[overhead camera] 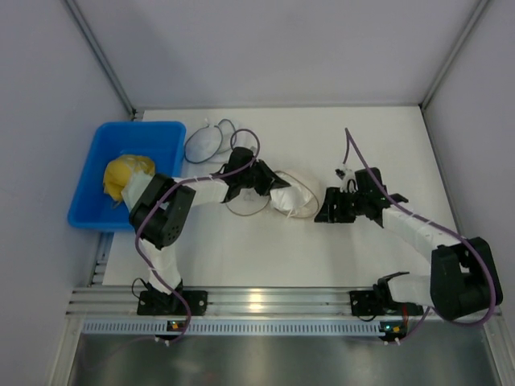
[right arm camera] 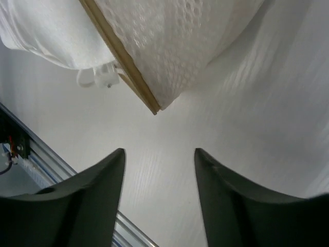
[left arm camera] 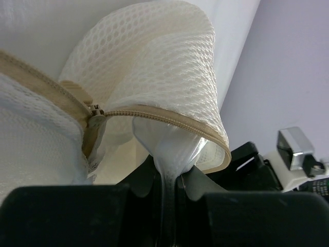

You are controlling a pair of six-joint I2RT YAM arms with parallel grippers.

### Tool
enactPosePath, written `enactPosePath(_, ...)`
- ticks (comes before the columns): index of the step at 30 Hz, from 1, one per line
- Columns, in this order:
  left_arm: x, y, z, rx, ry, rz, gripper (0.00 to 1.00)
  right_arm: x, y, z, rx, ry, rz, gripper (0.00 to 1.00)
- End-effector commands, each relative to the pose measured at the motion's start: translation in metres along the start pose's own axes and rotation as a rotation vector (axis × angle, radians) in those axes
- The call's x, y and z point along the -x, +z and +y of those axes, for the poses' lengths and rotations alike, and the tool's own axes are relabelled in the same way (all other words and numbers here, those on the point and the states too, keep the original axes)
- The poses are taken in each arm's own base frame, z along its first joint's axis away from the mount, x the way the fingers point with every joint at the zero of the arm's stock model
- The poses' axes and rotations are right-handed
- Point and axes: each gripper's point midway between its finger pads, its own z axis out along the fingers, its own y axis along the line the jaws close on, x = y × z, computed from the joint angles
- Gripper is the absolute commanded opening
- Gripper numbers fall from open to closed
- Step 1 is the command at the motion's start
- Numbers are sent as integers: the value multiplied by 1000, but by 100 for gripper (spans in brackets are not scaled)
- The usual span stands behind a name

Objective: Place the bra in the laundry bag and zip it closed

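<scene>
left fingers (left arm camera: 139,188) pinch bra | top external: grasp unclear

White honeycomb-mesh laundry bag (left arm camera: 154,67), tan rim; blue bin (overhead camera: 90,186); yellow cloth bundle (overhead camera: 125,175).

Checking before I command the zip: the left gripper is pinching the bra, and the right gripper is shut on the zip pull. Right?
Not quite. The right gripper is open and holds nothing, as the right wrist view shows; it is clear of the laundry bag. The zip pull is untouched. The left gripper is indeed pinching the bra.
</scene>
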Motion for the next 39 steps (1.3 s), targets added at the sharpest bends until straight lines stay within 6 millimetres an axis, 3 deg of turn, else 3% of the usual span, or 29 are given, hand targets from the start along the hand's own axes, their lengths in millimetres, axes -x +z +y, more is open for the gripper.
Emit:
enactPosePath(1, 11, 3, -14, -35, -10, -32, 0, 24, 14, 21, 82, -44, -80, 48)
enactPosePath(4, 12, 4, -12, -33, -13, -32, 0, 33, 25, 16, 36, -58, -112, 30)
enactPosePath(5, 13, 3, -12, -34, -16, -32, 0, 35, 27, 13, 20, -56, -122, 30)
enactPosePath(6, 15, 2, -11, -32, -19, -35, 0, 41, 28, 11, 7, -62, -144, 30)
enactPosePath(10, 18, 0, -7, -29, -37, -29, 0, 50, 27, 13, 6, -42, -192, 46)
enactPosePath(13, 19, 0, -6, -28, -42, -30, 0, 56, 32, 16, -1, -40, -208, 46)
enactPosePath(15, 20, 1, -8, -37, -49, -30, 0, 56, 40, 16, 1, -35, -194, 38)
enactPosePath(18, 22, 2, -13, -52, -52, -35, 0, 57, 46, 21, 35, -21, -192, 17)
enactPosePath(19, 23, 3, -15, -55, -53, -38, 0, 58, 46, 24, 52, -18, -195, 2)
enactPosePath(21, 25, 4, -16, -60, -56, -39, 0, 54, 49, 29, 75, 10, -187, 0)
enactPosePath(26, 30, 4, -23, -70, -74, -53, 0, 36, 48, 60, 197, 158, -138, 0)
enactPosePath(32, 29, 9, -30, -64, -71, -55, 0, 8, 44, 111, 374, 299, -60, 0)
enactPosePath(35, 16, 21, -17, 0, -19, -43, 0, 16, 42, 126, 435, 347, -65, 0)
enactPosePath(39, -5, 35, 19, 138, 95, -20, 0, 33, 34, 139, 489, 361, -90, 0)
